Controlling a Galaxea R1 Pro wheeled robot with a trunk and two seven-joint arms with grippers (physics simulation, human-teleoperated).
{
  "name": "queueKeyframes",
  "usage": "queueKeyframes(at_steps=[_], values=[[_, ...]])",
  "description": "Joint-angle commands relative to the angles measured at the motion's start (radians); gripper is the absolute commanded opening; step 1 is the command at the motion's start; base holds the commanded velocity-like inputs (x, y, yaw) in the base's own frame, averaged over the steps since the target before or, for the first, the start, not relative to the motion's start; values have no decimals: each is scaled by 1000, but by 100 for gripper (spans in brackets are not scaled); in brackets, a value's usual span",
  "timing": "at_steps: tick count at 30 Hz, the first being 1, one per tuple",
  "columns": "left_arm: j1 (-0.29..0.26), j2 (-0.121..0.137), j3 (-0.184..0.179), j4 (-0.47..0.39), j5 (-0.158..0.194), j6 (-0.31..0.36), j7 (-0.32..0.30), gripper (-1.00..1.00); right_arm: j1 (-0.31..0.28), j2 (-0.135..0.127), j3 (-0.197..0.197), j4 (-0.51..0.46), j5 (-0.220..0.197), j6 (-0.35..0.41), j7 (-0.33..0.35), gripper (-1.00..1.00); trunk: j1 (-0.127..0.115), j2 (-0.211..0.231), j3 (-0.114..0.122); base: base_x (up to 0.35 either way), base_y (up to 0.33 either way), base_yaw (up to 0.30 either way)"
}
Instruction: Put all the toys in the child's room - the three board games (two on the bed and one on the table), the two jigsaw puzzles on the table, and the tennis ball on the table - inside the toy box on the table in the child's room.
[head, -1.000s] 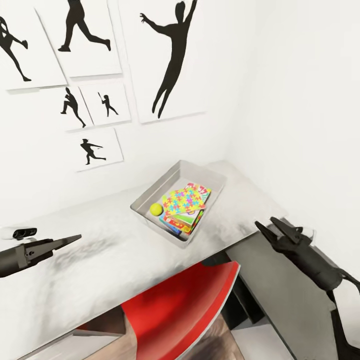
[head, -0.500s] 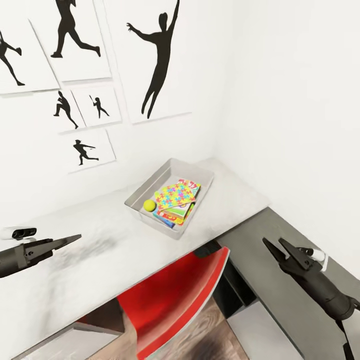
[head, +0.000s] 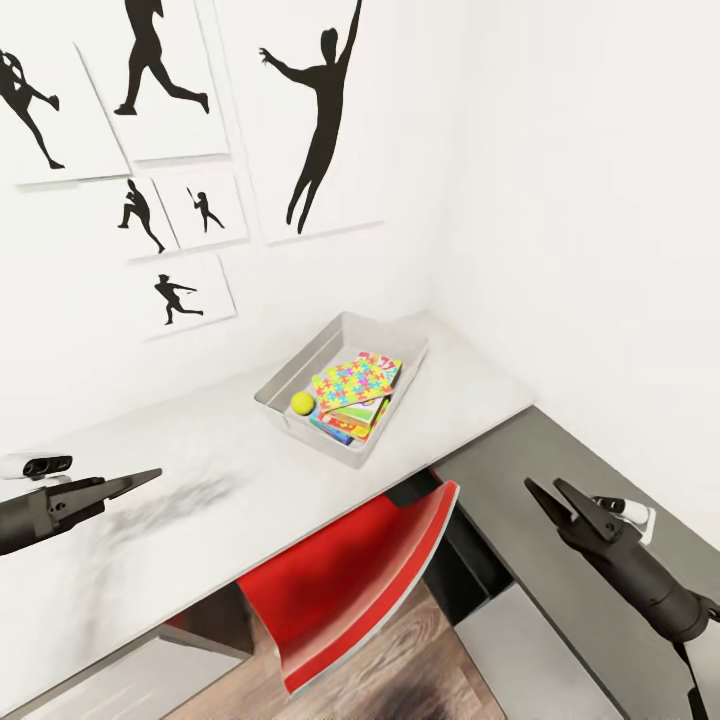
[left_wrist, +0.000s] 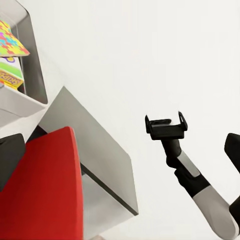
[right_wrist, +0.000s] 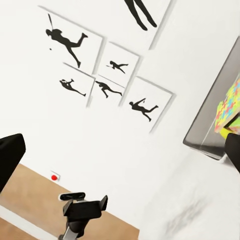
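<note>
On the table (head: 200, 500), toward its far corner by the white walls, the toy box (head: 300, 368) is seen with its contents stacked inside. A jigsaw puzzle (head: 355, 380) lies uppermost, tilted over a pile of printed board games (head: 352, 420), and the tennis ball (head: 302, 402) rests against the box's near-left wall, touching the pile. How many flat items make up the pile cannot be counted with certainty from the head view. No toy is observed on the bare table top around the toy box.

The left gripper (head: 135, 480) is held over the table well to the near-left of the toy box; its fingers are wide open, seen edge-on in the head view, with nothing between them. The right gripper (head: 548, 495) is held over the lower dark cabinet (head: 530, 470), to the near-right of the toy box, jaws parted and empty. A red chair (head: 350, 580) is tucked under the table edge, in front of the toy box.

Judgement: the placing appears largely or wholly done. The step in hand is best treated as a check: the pile should be inspected for anything overhanging the rim, and both arms should be kept clear of the box walls so that the stack is not disturbed.
</note>
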Motion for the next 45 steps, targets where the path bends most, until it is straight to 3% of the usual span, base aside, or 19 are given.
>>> queueKeyframes(at_steps=[1,7,24,39,45], values=[[-1,1,0,0,0,11,-3,100,-1,0,0,0,0,5,1,100,1,-2,-2,-4,1,-1],[-1,1,0,0,0,11,-3,100,-1,-1,-2,1,24,5,3,100,1,-2,-2,-1,0,0],[-1,1,0,0,0,11,-3,100,-1,-2,-3,2,30,5,-1,100,1,-2,-1,-12,0,-7],[-1,4,2,0,-3,11,-4,100,-1,-4,-4,4,29,6,-1,100,1,-2,10,-182,82,-225],[-1,4,28,0,-6,11,-54,100,-1,-3,-4,4,30,6,0,100,1,-2,15,-29,9,-244]])
